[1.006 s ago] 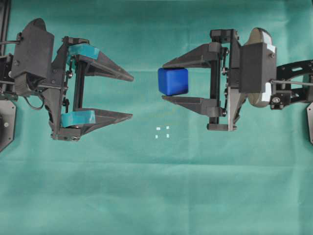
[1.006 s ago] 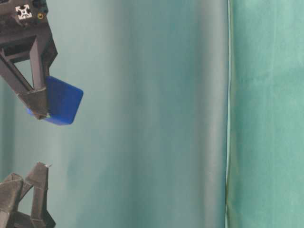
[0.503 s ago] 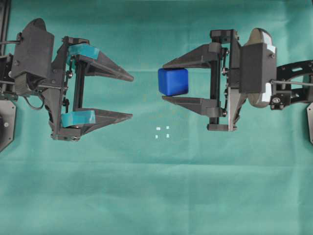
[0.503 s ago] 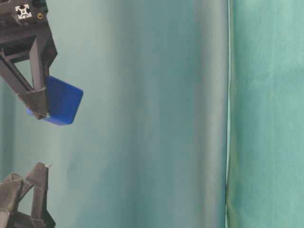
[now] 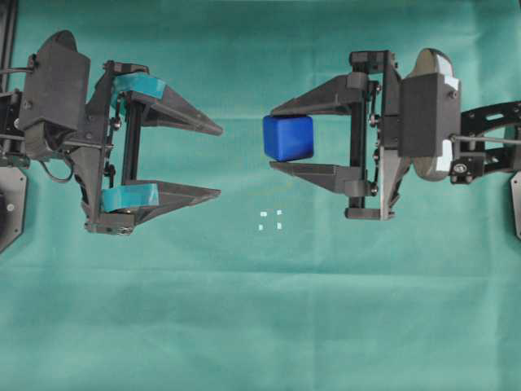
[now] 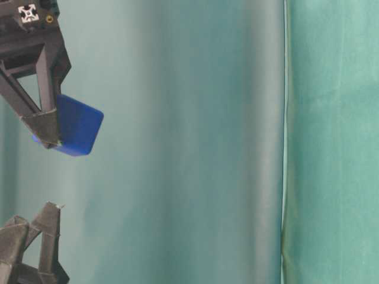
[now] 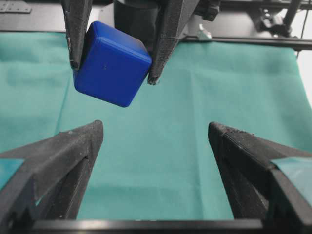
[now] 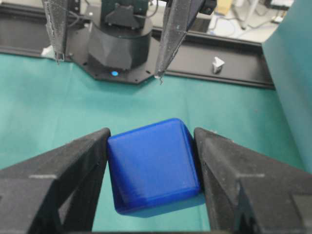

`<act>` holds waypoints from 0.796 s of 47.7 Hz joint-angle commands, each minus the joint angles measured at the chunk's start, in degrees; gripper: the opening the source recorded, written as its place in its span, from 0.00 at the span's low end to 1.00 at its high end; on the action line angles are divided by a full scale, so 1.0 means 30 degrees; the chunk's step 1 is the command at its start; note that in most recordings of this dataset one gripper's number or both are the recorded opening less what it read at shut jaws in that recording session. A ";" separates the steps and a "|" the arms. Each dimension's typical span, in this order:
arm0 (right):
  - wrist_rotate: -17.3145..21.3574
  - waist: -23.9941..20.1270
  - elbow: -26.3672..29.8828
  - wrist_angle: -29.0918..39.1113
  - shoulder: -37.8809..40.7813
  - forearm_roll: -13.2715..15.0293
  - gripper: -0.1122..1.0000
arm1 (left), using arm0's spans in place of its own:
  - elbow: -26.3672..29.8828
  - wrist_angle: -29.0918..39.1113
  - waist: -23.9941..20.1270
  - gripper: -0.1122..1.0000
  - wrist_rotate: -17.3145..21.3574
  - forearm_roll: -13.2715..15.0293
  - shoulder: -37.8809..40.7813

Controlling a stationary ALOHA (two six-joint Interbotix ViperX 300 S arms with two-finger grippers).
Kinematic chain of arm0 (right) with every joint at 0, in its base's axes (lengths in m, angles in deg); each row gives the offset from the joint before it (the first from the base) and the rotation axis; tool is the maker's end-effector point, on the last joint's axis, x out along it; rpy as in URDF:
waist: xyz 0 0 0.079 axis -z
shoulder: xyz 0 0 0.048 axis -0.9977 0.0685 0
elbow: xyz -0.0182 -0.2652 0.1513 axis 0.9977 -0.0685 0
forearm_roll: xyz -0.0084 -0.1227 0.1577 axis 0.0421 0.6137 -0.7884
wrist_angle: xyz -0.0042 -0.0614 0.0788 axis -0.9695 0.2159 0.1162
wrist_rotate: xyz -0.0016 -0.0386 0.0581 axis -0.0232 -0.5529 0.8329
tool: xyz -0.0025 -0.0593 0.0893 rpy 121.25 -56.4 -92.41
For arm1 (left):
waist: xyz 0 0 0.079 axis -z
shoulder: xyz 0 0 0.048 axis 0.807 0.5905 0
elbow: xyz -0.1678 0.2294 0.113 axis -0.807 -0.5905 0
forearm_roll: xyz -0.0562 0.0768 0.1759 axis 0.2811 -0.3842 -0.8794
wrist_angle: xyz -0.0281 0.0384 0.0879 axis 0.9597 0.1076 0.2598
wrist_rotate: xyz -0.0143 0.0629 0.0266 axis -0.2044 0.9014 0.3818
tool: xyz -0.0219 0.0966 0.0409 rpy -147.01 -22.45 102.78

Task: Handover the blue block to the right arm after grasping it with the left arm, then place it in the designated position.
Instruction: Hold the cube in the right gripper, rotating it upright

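Note:
The blue block [image 5: 288, 136] hangs above the green cloth, pinched between the plain black fingers of my right gripper [image 5: 277, 137], which is shut on it. In the right wrist view the block [image 8: 153, 165] fills the gap between both fingers, slightly tilted. My left gripper [image 5: 220, 161], with teal tape on its fingers, stands wide open to the left of the block, apart from it and holding nothing. The left wrist view shows the block [image 7: 111, 63] ahead, held by the right arm's fingertips [image 7: 155, 73]. The designated position [image 5: 270, 220], tiny white marks in a square, lies on the cloth below and left of the block.
Green cloth [image 5: 260, 326] covers the whole table. A green backdrop [image 6: 331, 142] stands behind it in the table-level view. Black arm bases and rails [image 8: 117, 48] sit at the table ends.

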 commanded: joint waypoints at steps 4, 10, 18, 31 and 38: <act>0.0059 -0.0029 0.0234 0.0029 -0.0381 -0.0029 0.63 | 0.0322 -0.0117 -0.0059 1.00 0.0000 0.0000 -0.0117; 0.0059 -0.0029 0.0234 0.0029 -0.0381 -0.0029 0.63 | 0.0322 -0.0088 -0.0059 1.00 0.0000 0.0000 -0.0117; 0.0059 -0.0029 0.0234 0.0029 -0.0381 -0.0029 0.63 | 0.0322 -0.0117 -0.0059 1.00 0.0000 0.0000 -0.0117; 0.0117 -0.0146 0.0205 0.0850 -0.0352 -0.0264 0.63 | 0.0322 -0.0117 -0.0059 1.00 0.0000 0.0000 -0.0117; 0.0117 -0.0586 0.0117 0.2314 -0.0381 -0.0732 0.63 | 0.0322 -0.0088 -0.0059 1.00 -0.0029 0.0000 -0.0117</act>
